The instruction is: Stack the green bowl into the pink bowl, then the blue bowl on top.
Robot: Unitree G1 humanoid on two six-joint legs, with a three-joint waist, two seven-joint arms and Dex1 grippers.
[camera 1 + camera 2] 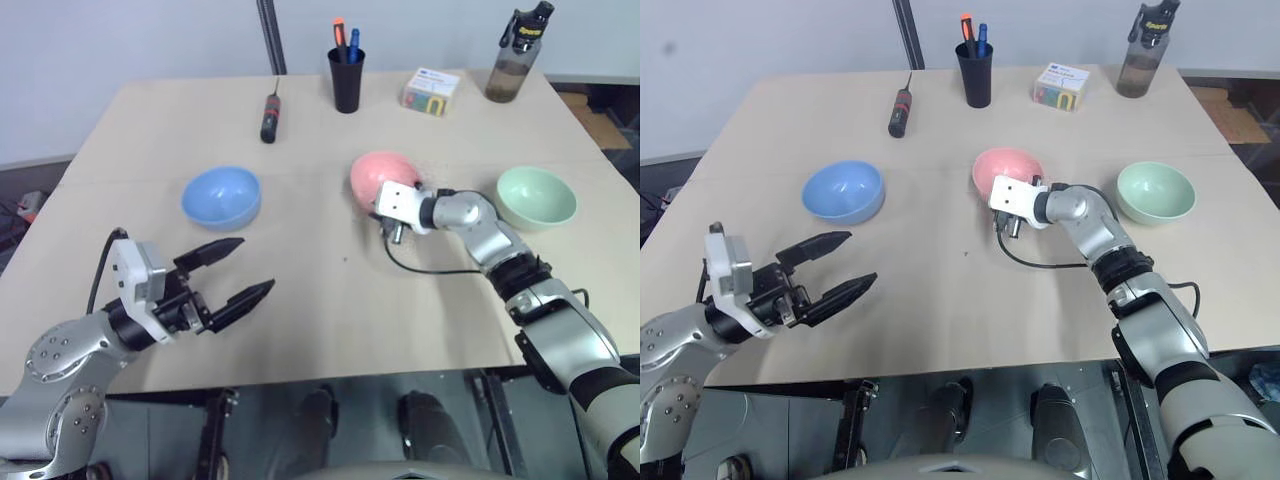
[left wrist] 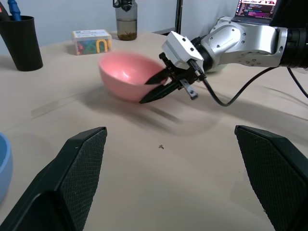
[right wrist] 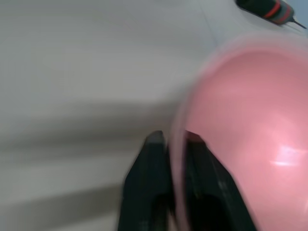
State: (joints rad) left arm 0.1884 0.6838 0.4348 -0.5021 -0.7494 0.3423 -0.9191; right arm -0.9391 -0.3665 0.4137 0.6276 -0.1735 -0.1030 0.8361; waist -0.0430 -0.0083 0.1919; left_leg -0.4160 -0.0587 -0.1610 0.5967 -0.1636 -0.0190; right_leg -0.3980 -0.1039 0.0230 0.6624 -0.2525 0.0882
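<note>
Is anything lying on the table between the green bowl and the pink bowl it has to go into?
Only the right gripper, its fingers shut on the pink bowl rim, and its arm reaching across the gap. The green bowl sits beside the arm; bare table otherwise.

Three bowls in a row across the worktop point(image 1: 330, 300)

The light sky-blue bowl point(image 1: 221, 196) lies left, the salmon-pink bowl point(image 1: 378, 175) in the middle, the pale mint-green bowl point(image 1: 536, 197) right. Behind them stand a black-handled screwdriver point(image 1: 270, 117), a black pen cup point(image 1: 346, 79), a small card box point(image 1: 431, 91) and a dark water bottle point(image 1: 517, 55).
</note>
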